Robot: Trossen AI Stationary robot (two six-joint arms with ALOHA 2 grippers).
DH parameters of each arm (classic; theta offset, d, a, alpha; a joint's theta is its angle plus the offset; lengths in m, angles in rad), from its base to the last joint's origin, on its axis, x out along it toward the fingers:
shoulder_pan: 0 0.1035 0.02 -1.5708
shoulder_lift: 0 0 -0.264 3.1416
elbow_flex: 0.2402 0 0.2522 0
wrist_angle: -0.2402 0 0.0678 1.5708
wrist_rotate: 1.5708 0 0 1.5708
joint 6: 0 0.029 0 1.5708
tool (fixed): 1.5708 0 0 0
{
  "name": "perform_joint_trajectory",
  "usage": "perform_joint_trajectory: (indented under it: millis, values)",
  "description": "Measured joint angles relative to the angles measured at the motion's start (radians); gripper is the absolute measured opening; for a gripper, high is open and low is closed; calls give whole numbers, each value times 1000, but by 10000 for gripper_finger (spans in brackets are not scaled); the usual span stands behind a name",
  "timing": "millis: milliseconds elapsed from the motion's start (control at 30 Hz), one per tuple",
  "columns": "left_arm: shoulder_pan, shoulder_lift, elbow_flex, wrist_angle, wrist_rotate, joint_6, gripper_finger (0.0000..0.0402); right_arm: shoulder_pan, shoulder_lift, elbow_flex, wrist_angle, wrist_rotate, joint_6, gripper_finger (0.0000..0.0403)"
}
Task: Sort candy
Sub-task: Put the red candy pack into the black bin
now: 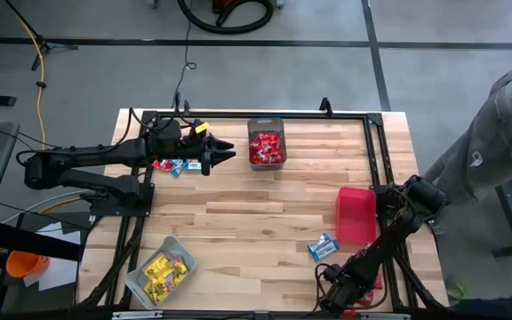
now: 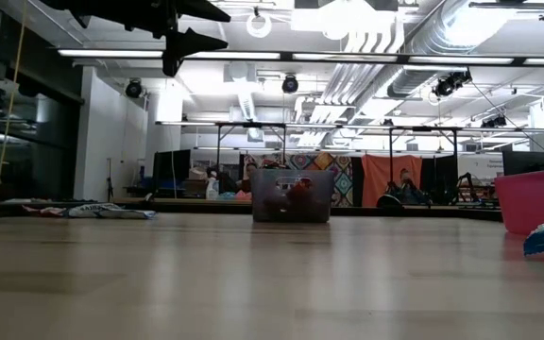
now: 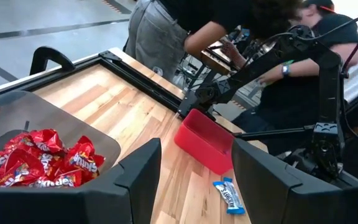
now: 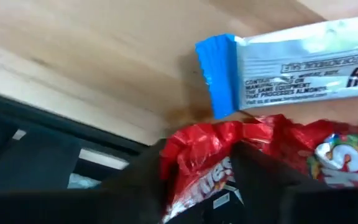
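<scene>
At the table's near right corner, the right gripper (image 4: 229,186) pinches a red candy packet (image 4: 260,155); its bin of reds (image 1: 267,145) lies far across. The left gripper (image 1: 225,153), open and empty, hovers nearer that bin.

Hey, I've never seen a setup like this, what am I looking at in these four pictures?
Two robot arms at a wooden table, sorting candy. One picture looks straight down, one level along the tabletop, two from wrist cameras. The left gripper hangs open and empty beside a clear bin of red candy. The right gripper is low at the near edge, shut on a red packet. Also there: a red bin, a bin of yellow candy, and loose blue-and-white packets.
</scene>
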Motion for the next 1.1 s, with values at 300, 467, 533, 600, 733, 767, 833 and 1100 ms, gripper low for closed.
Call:
perform_joint_trajectory:
  millis: [300, 467, 533, 600, 733, 767, 833, 1100]
  values:
    - [0, -17, 0, 69, 5, -36, 184, -34, -197, -1, -29, 118, -215, 40]
    - [0, -62, 0, 128, 6, -37, 184, -150, -381, -1, -130, 282, -525, 16]
    - [0, -86, 0, 147, 7, -37, 184, -232, -434, -1, -178, 354, -654, 9]
    - [0, -109, 0, 145, 7, -37, 184, -336, -468, -1, -198, 421, -804, 13]
    - [0, -143, 0, 144, 8, -37, 184, -582, -473, -1, -144, 462, -1187, 28]
    - [0, -148, 0, 145, 7, -37, 184, -650, -468, -1, -103, 464, -1286, 29]
    - [-1, -154, 0, 143, 1, -34, 184, -781, -458, -1, -20, 465, -1442, 30]
    - [-1, -155, 0, 143, -34, -29, 184, -1164, -454, -1, 314, 433, -1610, 32]
